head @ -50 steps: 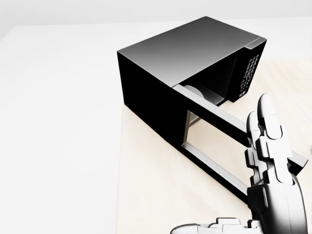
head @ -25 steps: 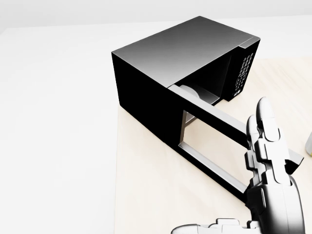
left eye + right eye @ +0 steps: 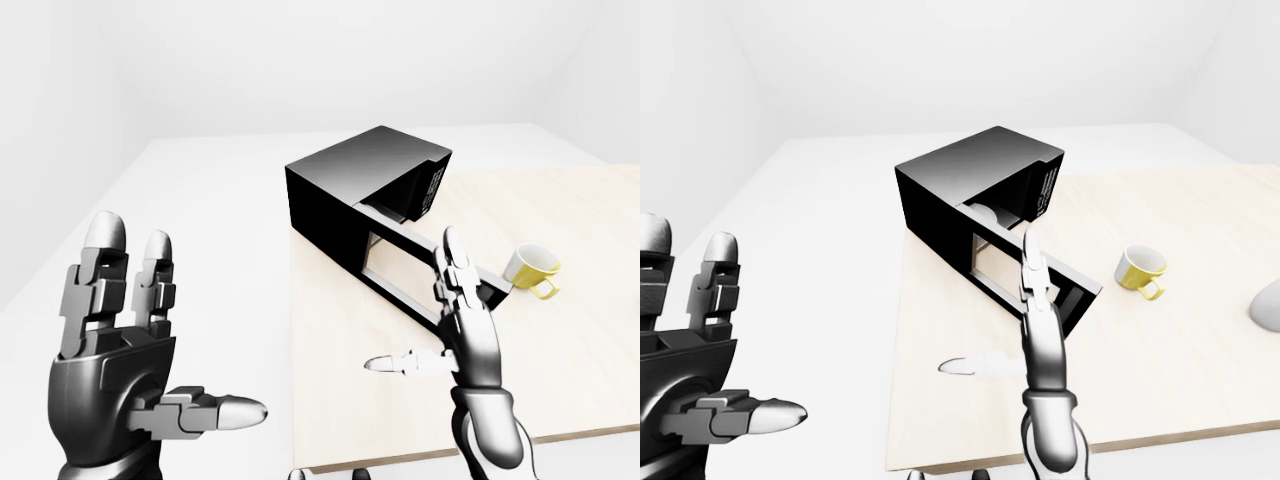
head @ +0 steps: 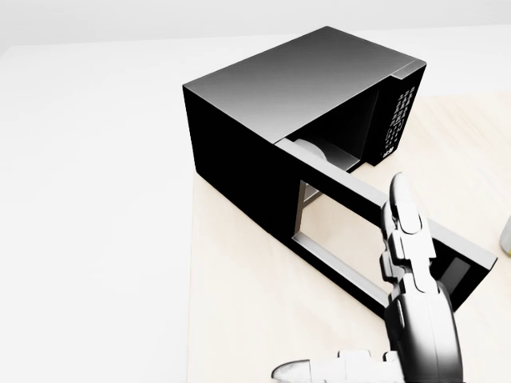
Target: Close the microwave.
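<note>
The black microwave point(image 4: 303, 88) stands on the light wooden table point(image 3: 1200, 380), at the table's left edge in the head view. Its door point(image 4: 359, 195) is wide open and swings out toward the bottom right of the head view. The window frame and cavity show. My right hand point(image 4: 403, 239) is open with its fingers straight up and the thumb out to the left. It overlaps the free end of the door; I cannot tell whether they touch. My left hand point(image 3: 130, 330) is open and raised at the left of the left-eye view, far from the microwave.
A yellow mug point(image 3: 1138, 270) stands on the table to the right of the door's free end. A pale rounded object point(image 3: 1268, 305) shows at the right edge of the right-eye view. White floor lies left of the table.
The view first shifted slightly, moving the microwave left in the picture. My right hand then moved left and lower, over the door's free end. The door angle looks unchanged.
</note>
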Controlling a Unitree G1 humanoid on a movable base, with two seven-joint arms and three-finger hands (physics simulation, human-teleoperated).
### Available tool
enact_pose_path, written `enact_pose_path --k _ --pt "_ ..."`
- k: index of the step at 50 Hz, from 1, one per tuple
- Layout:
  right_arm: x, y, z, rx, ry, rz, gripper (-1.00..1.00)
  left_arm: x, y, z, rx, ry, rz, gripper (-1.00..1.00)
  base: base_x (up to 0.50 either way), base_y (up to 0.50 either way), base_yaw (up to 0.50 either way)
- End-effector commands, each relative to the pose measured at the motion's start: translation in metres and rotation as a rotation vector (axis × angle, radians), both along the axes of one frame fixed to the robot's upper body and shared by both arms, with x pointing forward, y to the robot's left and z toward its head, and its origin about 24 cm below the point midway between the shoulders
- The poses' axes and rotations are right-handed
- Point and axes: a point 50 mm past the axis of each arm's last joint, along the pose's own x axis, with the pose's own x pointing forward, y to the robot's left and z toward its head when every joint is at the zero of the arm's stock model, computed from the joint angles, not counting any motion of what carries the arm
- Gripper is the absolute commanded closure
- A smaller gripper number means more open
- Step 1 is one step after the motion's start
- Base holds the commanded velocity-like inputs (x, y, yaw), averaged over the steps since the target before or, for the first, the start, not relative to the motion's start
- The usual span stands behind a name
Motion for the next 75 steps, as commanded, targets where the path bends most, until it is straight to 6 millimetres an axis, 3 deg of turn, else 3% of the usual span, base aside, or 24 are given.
enact_pose_path --k 1,20,36,48,56,64,75 --pt "0.017 -0.001 -0.022 0.001 0.064 -0.005 -1.0 0.0 0.0 0.0 0.002 0.003 -0.005 -1.0 0.0 0.0 0.0" --pt "0.036 -0.005 -0.046 0.018 0.122 -0.015 -1.0 -0.001 0.0 0.001 0.003 -0.006 -0.017 -1.0 0.0 0.0 0.0" --pt "0.068 -0.018 -0.077 0.055 0.212 -0.058 -1.0 -0.002 -0.002 0.001 0.002 -0.007 -0.033 -1.0 0.0 0.0 0.0" --pt "0.085 -0.023 -0.074 0.051 0.205 -0.07 -1.0 -0.002 -0.002 0.002 0.002 -0.011 -0.036 -1.0 0.0 0.0 0.0" --pt "0.107 -0.029 -0.083 0.062 0.26 -0.088 -1.0 -0.002 -0.002 0.002 0.005 -0.011 -0.034 -1.0 0.0 0.0 0.0" --pt "0.119 -0.033 -0.072 0.078 0.229 -0.084 -1.0 -0.002 -0.002 0.001 0.008 -0.005 -0.033 -1.0 0.0 0.0 0.0" --pt "0.14 -0.039 -0.074 0.086 0.273 -0.101 -1.0 -0.001 -0.002 -0.001 0.009 0.003 -0.035 -1.0 0.0 0.0 0.0"
